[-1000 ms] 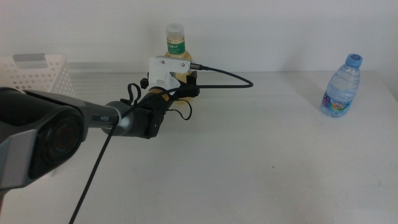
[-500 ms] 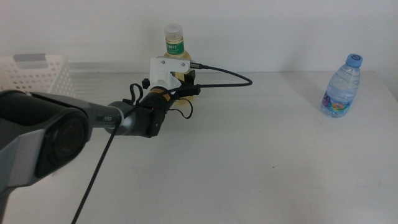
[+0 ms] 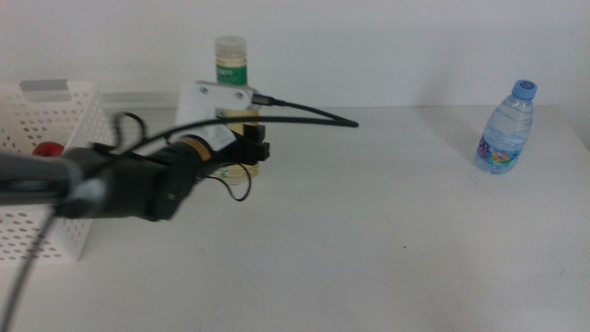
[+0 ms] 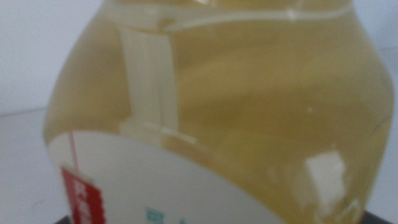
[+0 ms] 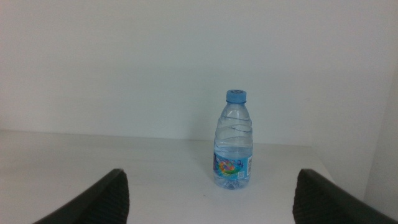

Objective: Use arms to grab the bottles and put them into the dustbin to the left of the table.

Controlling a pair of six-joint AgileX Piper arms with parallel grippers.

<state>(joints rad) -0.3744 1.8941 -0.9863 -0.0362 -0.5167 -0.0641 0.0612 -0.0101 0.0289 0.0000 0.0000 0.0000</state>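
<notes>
The left claw [image 3: 247,152] is clenched on the yellow bottle [image 3: 231,88] and holds it upright above the tabletop [image 3: 369,240], just to the right of the dustbin [image 3: 46,120], where a red can [image 3: 46,148] shows through its open top. In the left wrist view the yellow bottle [image 4: 217,112] fills almost the whole picture. The right claw [image 5: 208,196] is released, with its jaws wide apart, and it points at the water bottle [image 5: 234,140], which stands upright near the right edge of the tabletop [image 3: 505,127], well apart from the left arm.

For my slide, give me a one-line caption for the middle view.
Left claw carries the yellow drink bottle toward the white dustbin while the water bottle stands on the table.
</notes>
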